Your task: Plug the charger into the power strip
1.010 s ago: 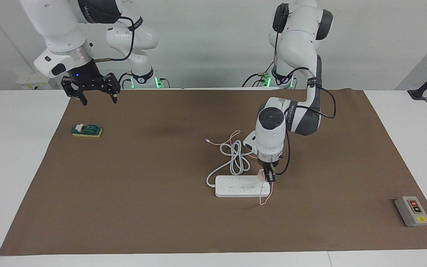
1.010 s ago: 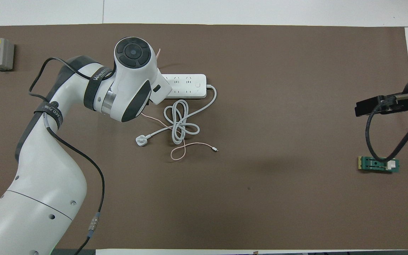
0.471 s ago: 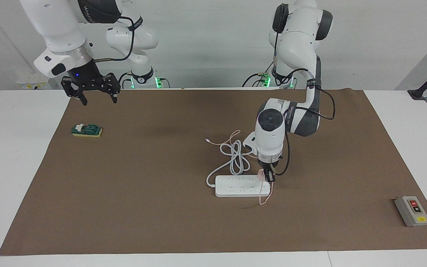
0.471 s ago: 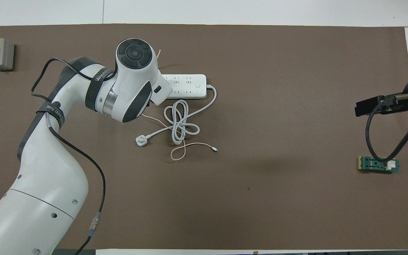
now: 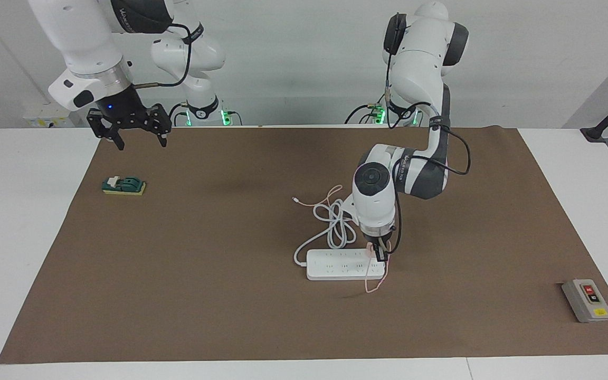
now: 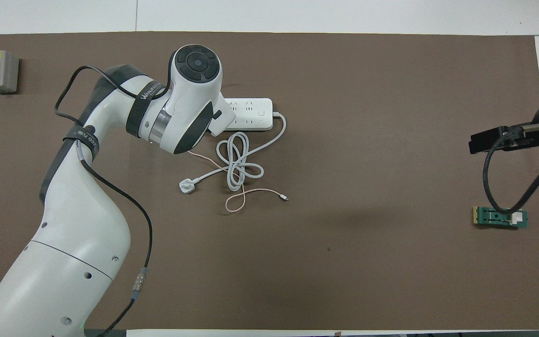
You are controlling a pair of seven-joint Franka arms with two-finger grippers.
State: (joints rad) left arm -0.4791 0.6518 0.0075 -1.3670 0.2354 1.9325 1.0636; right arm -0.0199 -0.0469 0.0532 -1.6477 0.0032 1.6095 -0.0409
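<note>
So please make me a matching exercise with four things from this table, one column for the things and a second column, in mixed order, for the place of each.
Things
1. small pale-pink cube charger
2. long flat white power strip
3. grey box with a red switch and a yellow label
4. small green block

Places
A. under the waiting right gripper
B. under the left gripper, beside its coiled white cord
C. in the left gripper, over the strip's end
D. alone at the left arm's end of the brown mat

Pairs: 1-C, 2-B, 3-D, 4-A

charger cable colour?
Pale pink; the charger cable shows best in the overhead view.
</note>
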